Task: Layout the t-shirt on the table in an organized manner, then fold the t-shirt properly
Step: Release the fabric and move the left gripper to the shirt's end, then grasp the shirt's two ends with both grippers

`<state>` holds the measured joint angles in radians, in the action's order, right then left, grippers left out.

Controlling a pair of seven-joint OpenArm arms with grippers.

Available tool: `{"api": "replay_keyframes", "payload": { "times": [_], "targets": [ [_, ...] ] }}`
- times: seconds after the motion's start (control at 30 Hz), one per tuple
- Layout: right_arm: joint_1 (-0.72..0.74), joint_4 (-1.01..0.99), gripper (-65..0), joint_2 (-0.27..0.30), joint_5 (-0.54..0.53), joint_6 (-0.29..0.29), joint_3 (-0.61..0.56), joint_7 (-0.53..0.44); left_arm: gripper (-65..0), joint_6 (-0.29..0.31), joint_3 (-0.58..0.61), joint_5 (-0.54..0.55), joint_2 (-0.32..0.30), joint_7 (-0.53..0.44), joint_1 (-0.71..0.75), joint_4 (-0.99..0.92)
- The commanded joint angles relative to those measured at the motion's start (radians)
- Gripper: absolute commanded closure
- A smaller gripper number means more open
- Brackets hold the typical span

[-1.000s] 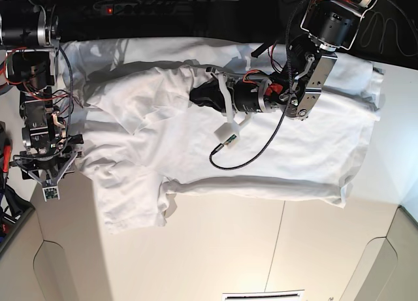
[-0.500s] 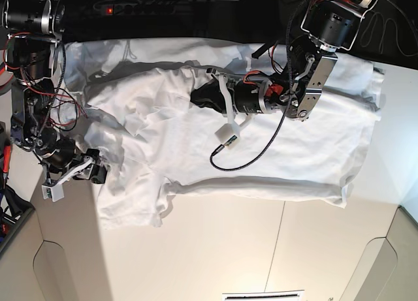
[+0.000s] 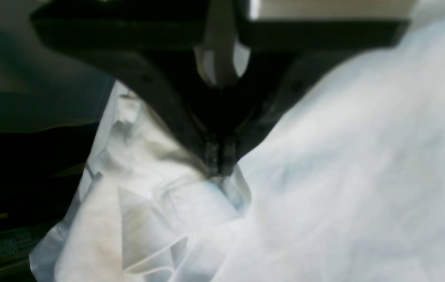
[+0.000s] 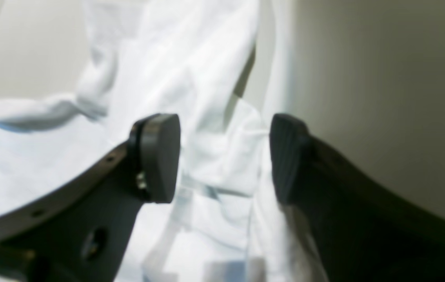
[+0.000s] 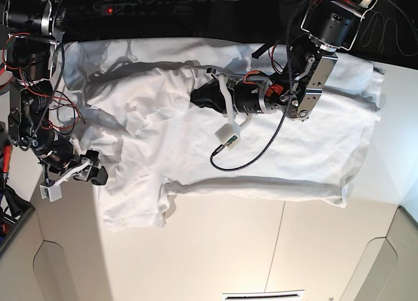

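We have the t-shirt [image 5: 248, 151] spread across most of the worktop [image 5: 222, 249], but it is not yet flat: the body lies wide and fairly smooth toward the hem side, while the middle is bunched into folds and the sleeve near the edge is rumpled. Our left hand [image 3: 217, 166] is clamped tight on a pinch of the white cloth near the middle of the shirt, its tips pressed together with fabric coming out between them. Our right hand [image 4: 224, 156] stands spread wide with nothing between its pads [image 4: 159, 156], poised just over the wrinkled sleeve edge where the cloth meets the bare worktop.

We judge the step in hand to be the laying-out, not the folding. To do it well, we should bring the right hand down so that one pad sits under or against the stitched hem and the other over it, catching a single layer only; the folds there overlap, and a thick bite would drag the wrong part. Once both hands grip, we should pull apart gently and low, letting the cloth slide flat instead of lifting it into new creases.
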<state>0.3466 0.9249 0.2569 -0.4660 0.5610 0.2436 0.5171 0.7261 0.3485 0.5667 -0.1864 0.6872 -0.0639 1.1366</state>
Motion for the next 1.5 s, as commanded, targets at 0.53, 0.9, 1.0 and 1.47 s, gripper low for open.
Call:
{"api": "replay_keyframes", "payload": {
  "times": [0.53,0.9,1.0,1.47],
  "targets": [
    [0.010,-0.082,0.0,-0.042,0.021,-0.007,0.003,-0.233,0.0,-0.028,-0.068,0.036,-0.011,0.053,-0.025,0.097],
    [0.012,-0.082,0.0,-0.037,0.021,-0.007,0.003,-0.230,0.0,-0.032,-0.624,-0.092,-0.201,-0.057,-0.082,0.431],
    [0.014,-0.082,0.0,-0.035,0.021,-0.007,0.003,-0.230,-25.5,-0.145,-0.642,-0.174,-0.309,-0.170,-0.112,0.307],
    [0.013,-0.082,0.0,-0.039,0.021,-0.006,0.003,-0.229,-37.0,-0.356,-0.341,-0.399,-0.341,-0.518,-0.292,-0.236]
  ]
}}
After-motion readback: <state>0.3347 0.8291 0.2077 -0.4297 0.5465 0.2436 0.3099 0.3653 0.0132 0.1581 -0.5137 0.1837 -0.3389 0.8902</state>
